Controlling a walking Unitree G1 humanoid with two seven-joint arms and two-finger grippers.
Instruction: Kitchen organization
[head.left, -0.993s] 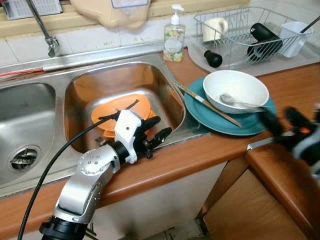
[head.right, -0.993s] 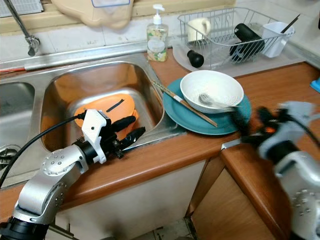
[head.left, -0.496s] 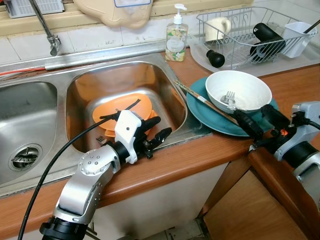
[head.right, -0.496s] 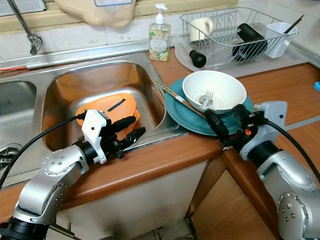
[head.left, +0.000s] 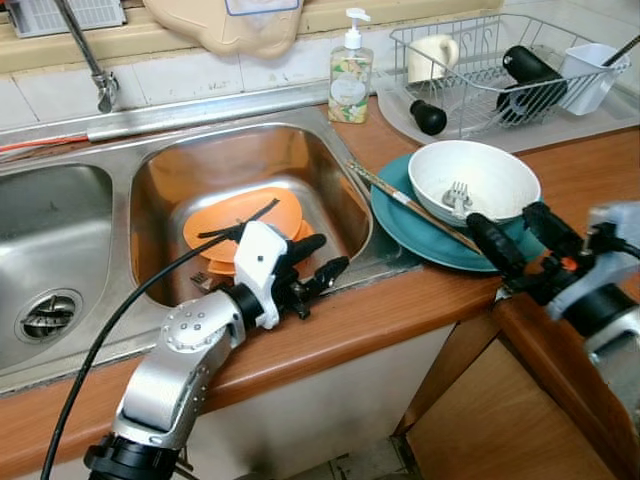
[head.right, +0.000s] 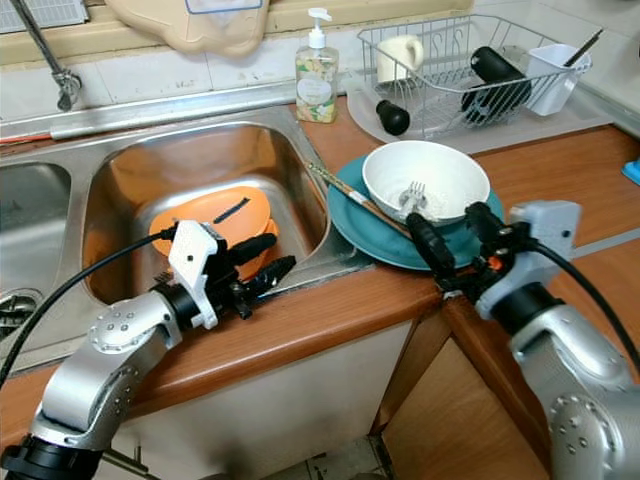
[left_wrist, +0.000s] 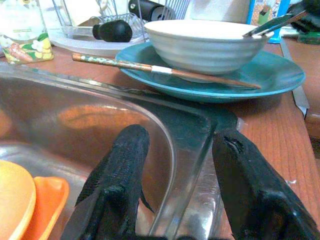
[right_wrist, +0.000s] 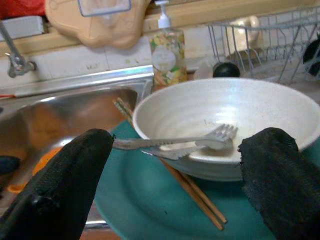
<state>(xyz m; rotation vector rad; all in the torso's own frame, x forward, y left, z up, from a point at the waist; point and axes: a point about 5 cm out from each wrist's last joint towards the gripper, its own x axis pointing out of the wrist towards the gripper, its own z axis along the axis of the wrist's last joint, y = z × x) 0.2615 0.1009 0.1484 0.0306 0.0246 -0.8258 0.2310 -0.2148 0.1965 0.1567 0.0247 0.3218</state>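
Kitchen counter, wooden top with steel double sink (head.left: 250, 170); dishes awaiting sorting.

Right gripper (head.right: 452, 232): fingers spread wide, holding nothing, poised at the near rim of the white bowl (head.right: 425, 180), which lies straight ahead of it. Fork (right_wrist: 175, 142) inside the bowl, its long axis crosswise to the open fingers, tines toward the bowl's centre. Bowl sits on a teal plate (head.left: 400, 215); chopsticks (head.left: 410, 205) lie across the plate beside it. Left gripper (head.left: 318, 262): open, empty, straddling the sink's front edge, farther from the bowl. Orange plates (head.left: 240, 215) in the basin. Dish rack (head.left: 500, 70) behind.

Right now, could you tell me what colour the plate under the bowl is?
Teal plate, clearest in left eye view.
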